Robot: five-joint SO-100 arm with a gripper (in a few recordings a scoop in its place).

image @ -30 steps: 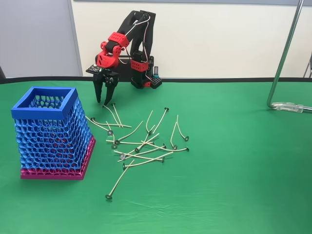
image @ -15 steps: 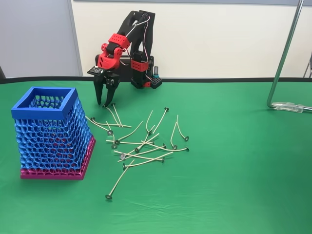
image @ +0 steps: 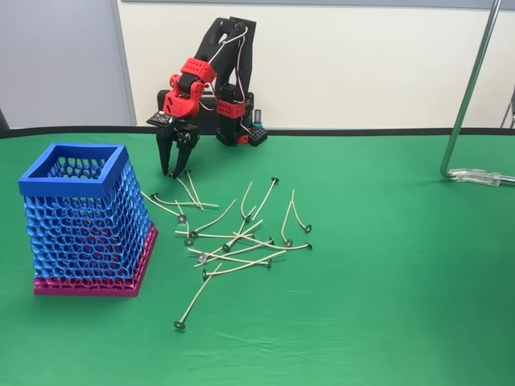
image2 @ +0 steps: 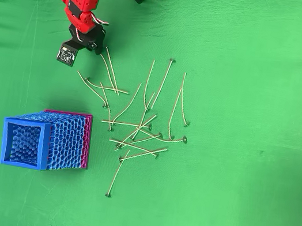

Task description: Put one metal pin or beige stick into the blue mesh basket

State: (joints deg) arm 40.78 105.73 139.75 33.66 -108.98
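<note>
Overhead view first: the red-and-black robot arm (image2: 82, 4) reaches down from 12 o'clock, and its black two-finger jaws (image2: 86, 49) hang over the upper-left edge of a scatter of thin pale beige sticks with small dark metal discs at one end (image2: 137, 122). The sticks lie flat on the green tabletop (image2: 233, 180), crossing one another. Near the jaws, one stick (image2: 110, 69) runs from about 11 to 5 o'clock with its disc end toward the arm. Others run nearly vertical, discs at 12 or 6, and one lone stick (image2: 116, 178) points to 7 o'clock, disc at the low end. Where they overlap in the middle it is hard to tell which end belongs to which.

The fixed view shows the jaws (image: 174, 169) parted a little and empty, tips pointing down close to the cloth just beside the nearest stick — touching or not, I cannot tell. The tall blue honeycomb-mesh basket with a magenta base (image: 84, 217) stands upright at 8 o'clock of the pile, apart from it; its inside is largely hidden by its walls.
</note>
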